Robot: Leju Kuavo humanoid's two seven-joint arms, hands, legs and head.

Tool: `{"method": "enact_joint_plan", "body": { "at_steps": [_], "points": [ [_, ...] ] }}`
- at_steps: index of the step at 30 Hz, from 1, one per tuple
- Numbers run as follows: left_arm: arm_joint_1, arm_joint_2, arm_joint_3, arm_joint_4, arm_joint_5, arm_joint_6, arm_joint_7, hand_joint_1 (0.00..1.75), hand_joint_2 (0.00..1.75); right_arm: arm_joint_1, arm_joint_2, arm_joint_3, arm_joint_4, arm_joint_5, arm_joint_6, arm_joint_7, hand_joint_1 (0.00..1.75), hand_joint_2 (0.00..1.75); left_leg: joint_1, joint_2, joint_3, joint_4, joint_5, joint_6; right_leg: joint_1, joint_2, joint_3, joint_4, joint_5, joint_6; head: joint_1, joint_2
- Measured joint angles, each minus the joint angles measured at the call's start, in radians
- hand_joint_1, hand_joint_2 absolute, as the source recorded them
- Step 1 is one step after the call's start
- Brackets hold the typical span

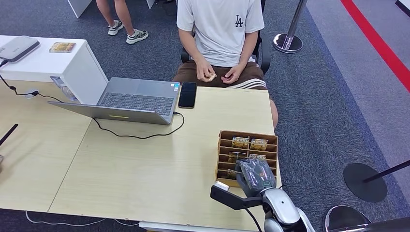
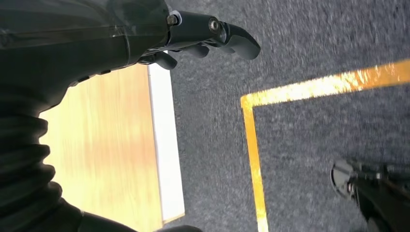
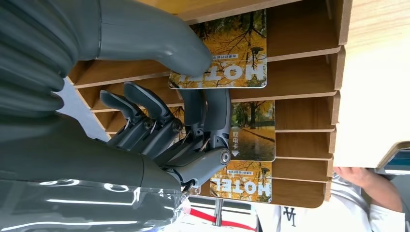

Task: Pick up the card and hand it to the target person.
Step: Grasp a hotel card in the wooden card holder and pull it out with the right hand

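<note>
A wooden card rack [image 1: 224, 150] stands at the table's near right corner with several hotel cards in its slots. My right hand [image 1: 255, 175] hovers over its near rows. In the right wrist view the thumb [image 3: 159, 43] presses the face of one yellow hotel card [image 3: 232, 53] and the dark fingers [image 3: 205, 116] reach in under its edge, pinching it while it sits in the rack [image 3: 300, 72]. Two more cards [image 3: 254, 130] lie in neighbouring slots. The person [image 1: 220, 29] sits across the table. My left hand [image 2: 208, 31] hangs beside the table edge and holds nothing.
An open laptop [image 1: 135, 99] with a black cable and a black phone [image 1: 187, 94] lie at the table's far side. A white cabinet [image 1: 53, 63] stands at the left. Stanchion bases [image 1: 365, 181] stand on the carpet to the right. Another person's legs [image 1: 121, 19] are at the back.
</note>
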Motion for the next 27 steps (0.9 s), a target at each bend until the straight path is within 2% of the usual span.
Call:
{"method": "enact_joint_plan", "body": {
  "at_steps": [2,12,27],
  "points": [
    [0.0,0.004,0.0,0.0,0.002,-0.027,-0.022,0.0,1.75,-0.001,0.0,0.0,0.002,-0.006,0.0,-0.004,1.72,1.75,0.0,0.0,0.0,0.0,0.0,0.0,0.0,0.0,0.0,0.0,0.0,0.0,0.0,0.0],
    [0.0,0.014,0.003,0.0,0.002,-0.064,-0.063,0.0,1.75,-0.006,0.0,0.0,0.013,-0.017,-0.004,-0.01,1.71,1.75,0.0,0.0,0.0,0.0,0.0,0.0,0.0,0.0,0.0,0.0,0.0,0.0,0.0,0.0],
    [0.0,0.014,0.027,0.0,0.012,-0.063,-0.064,0.0,1.75,-0.011,-0.005,-0.016,-0.035,-0.003,-0.033,-0.007,1.71,1.75,0.0,0.0,0.0,0.0,0.0,0.0,0.0,0.0,0.0,0.0,0.0,0.0,0.0,0.0]
  ]
}}
